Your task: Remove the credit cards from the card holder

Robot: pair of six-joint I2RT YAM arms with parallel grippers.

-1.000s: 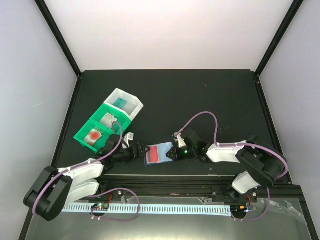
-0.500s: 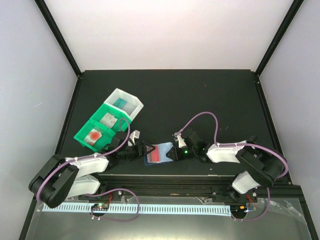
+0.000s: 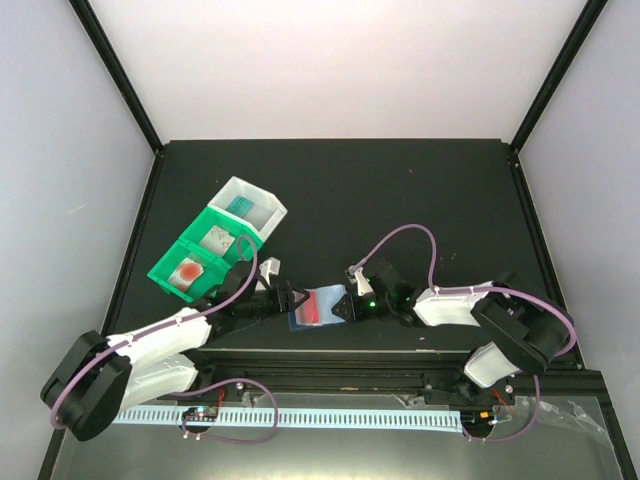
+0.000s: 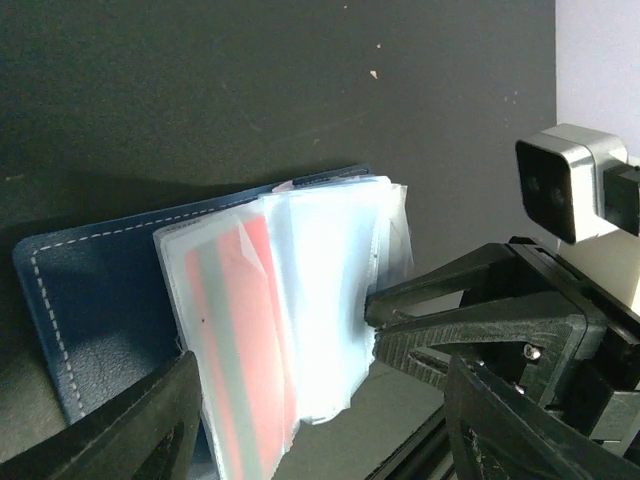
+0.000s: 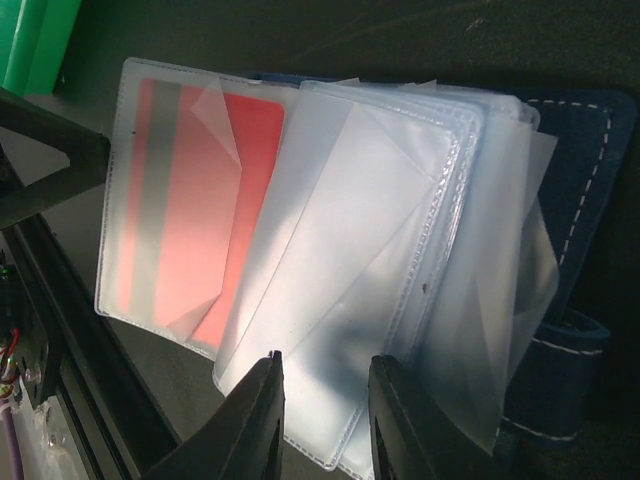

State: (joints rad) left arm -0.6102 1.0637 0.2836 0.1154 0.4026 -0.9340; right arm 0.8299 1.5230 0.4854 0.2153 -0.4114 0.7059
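Observation:
The navy-blue card holder lies open near the table's front edge, its clear sleeves fanned out. A red-orange card sits in the left sleeve; it also shows in the left wrist view and the right wrist view. I cannot make out a pale card among the sleeves. My left gripper is open wide, with its fingers either side of the holder's left end. My right gripper is open by a narrow gap, with its fingertips on the clear sleeves at the right edge.
Green bins and a white bin with small items stand at the back left, close behind the left arm. A green bin corner shows in the right wrist view. The black front rail runs just in front of the holder.
My left gripper has moved right, up to the holder's left end. The right gripper and the holder have stayed put.

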